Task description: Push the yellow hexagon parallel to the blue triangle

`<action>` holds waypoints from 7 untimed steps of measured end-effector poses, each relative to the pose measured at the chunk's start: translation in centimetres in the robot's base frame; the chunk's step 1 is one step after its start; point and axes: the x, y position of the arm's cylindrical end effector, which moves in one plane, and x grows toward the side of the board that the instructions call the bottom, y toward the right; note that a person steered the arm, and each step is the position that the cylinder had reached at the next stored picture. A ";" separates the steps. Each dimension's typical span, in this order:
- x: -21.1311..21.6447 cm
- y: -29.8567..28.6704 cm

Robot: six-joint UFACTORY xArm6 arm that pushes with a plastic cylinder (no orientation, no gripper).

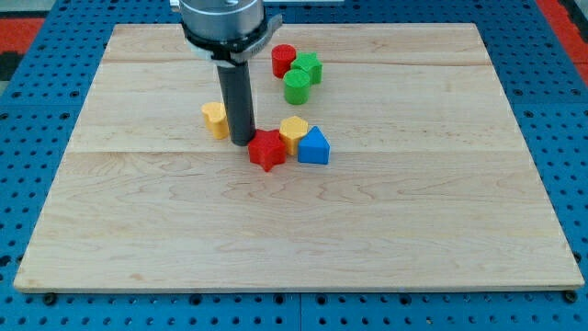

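A yellow hexagon (294, 132) sits near the board's middle, touching the blue triangle (313, 146) on its right and a red star (266, 150) on its lower left. My tip (243, 142) rests on the board just left of the red star, close to it. A second yellow block (215, 119) lies just left of the rod. The rod hides part of the gap between them.
A red cylinder (283, 61), a green star (309, 66) and a green cylinder (297, 87) cluster toward the view's top. The wooden board (138, 230) lies on a blue pegboard table (37, 92).
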 end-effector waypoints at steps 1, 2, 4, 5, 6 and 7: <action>5.0 0.9; 0.6 -4.3; -6.2 5.3; -3.1 9.5; -0.7 8.6; -5.1 7.4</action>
